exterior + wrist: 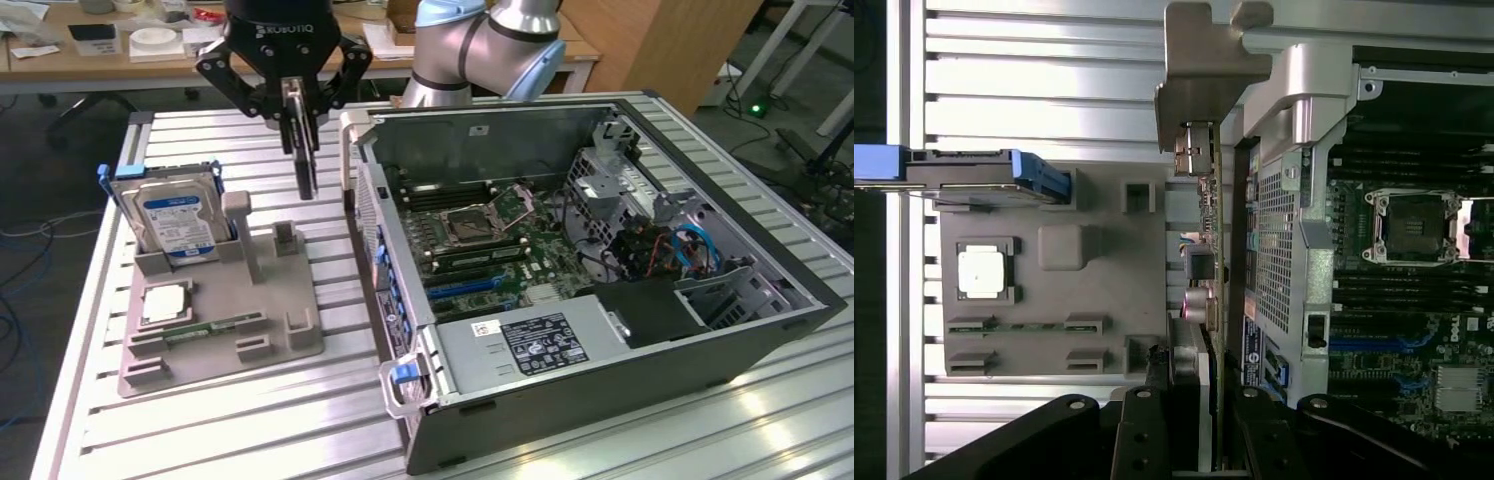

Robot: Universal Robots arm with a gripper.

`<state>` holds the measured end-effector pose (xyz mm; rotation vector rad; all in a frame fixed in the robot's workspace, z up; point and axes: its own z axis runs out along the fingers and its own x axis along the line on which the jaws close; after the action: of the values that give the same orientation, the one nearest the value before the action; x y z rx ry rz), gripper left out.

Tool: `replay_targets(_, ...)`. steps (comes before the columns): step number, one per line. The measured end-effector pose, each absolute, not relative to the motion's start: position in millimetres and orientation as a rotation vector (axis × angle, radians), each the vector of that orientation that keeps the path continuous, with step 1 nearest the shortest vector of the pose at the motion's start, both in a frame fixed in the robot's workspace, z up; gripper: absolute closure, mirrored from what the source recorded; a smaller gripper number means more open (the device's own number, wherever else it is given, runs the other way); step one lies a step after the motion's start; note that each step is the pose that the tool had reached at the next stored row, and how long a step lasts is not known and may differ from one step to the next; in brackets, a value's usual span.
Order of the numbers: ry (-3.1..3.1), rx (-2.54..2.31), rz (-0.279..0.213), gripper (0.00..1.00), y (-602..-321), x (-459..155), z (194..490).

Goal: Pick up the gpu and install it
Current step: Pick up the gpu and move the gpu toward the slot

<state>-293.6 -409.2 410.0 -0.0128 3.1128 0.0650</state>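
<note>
The gpu [306,160] is a thin dark card hanging edge-down in the air, with my gripper [302,108] shut on its top edge. It hovers above the gap between the grey parts holder [274,330] and the near wall of the open computer case [747,345]. From the wrist, the gpu [1211,235] appears edge-on, its silvery bracket [1204,60] at the far end, held between my gripper [1194,425] fingers. The motherboard's blue expansion slots [467,285] lie inside the case, lower than the card.
On the parts holder stand a silver hard drive with a blue-white label [174,215], a square processor [163,303] and a narrow green memory stick [214,327]. The case holds a power supply [534,345] and cables [667,250]. A cluttered desk [160,45] runs behind.
</note>
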Motion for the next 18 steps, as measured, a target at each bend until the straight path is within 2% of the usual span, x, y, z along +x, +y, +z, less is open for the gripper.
replay_targets(18,3.113,-0.013,0.065,0.72,-409,-278,410)
